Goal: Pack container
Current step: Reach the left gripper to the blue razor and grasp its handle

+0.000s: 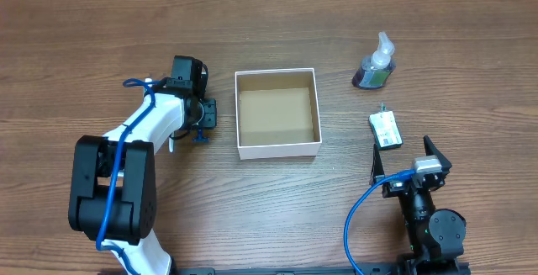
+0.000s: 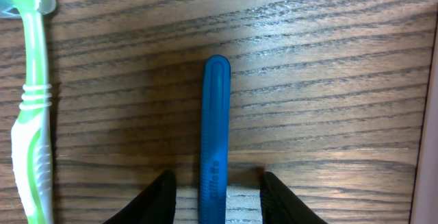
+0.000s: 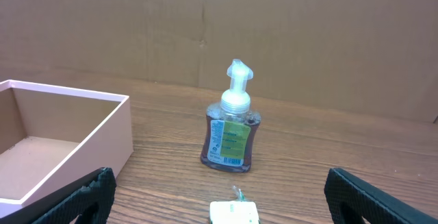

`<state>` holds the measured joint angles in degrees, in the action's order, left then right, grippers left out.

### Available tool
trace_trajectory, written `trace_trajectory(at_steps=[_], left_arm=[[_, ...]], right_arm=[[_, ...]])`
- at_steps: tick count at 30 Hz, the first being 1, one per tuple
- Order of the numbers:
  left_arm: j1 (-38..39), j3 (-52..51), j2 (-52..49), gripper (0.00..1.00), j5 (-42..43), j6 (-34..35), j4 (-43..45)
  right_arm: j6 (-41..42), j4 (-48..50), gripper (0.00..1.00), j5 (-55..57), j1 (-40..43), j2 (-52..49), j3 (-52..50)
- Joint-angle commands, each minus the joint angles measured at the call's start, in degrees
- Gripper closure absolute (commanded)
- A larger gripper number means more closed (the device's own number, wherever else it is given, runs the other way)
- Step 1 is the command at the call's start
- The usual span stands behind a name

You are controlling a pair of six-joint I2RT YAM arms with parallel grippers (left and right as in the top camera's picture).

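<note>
The razor handle (image 2: 215, 135) lies between toothbrush (image 2: 31, 114) and container (image 1: 277, 150)

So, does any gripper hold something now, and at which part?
Nothing is held yet. The left gripper straddles the blue handle, gaps both sides; the right gripper is open, empty.

You're working on a table (image 1: 269, 216) of dark wood, its grain strong and faintly sheened. The container (image 1: 277, 150) is matt cardboard, white on the walls and raw brown on the floor. On the left, the blue handle (image 2: 215, 128) is smooth moulded plastic with a soft gloss, and the green toothbrush (image 2: 33, 114) is glossy, translucent plastic. At far right, the soap bottle (image 3: 231, 138) is clear, shiny plastic with a paper label.
</note>
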<state>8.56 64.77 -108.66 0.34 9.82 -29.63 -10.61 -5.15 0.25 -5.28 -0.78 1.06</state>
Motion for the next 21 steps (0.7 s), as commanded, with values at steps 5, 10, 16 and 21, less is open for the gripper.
trace_trajectory(at_steps=[5, 10, 16, 21], left_arm=[[0.1, 1.0, -0.6, 0.73, 0.5, -0.8, 0.5], [0.1, 1.0, -0.6, 0.83, 0.3, -0.8, 0.6], [0.1, 1.0, -0.6, 0.9, -2.1, -0.8, 0.3], [0.1, 2.9, 0.0, 0.93, -2.4, -0.8, -1.7]], right_arm=[[-0.3, 0.3, 0.0, 0.0, 0.3, 0.6, -0.6], [-0.3, 0.3, 0.0, 0.0, 0.3, 0.6, -0.6], [-0.3, 0.3, 0.0, 0.0, 0.3, 0.6, -0.6], [-0.3, 0.3, 0.0, 0.0, 0.3, 0.6, -0.6]])
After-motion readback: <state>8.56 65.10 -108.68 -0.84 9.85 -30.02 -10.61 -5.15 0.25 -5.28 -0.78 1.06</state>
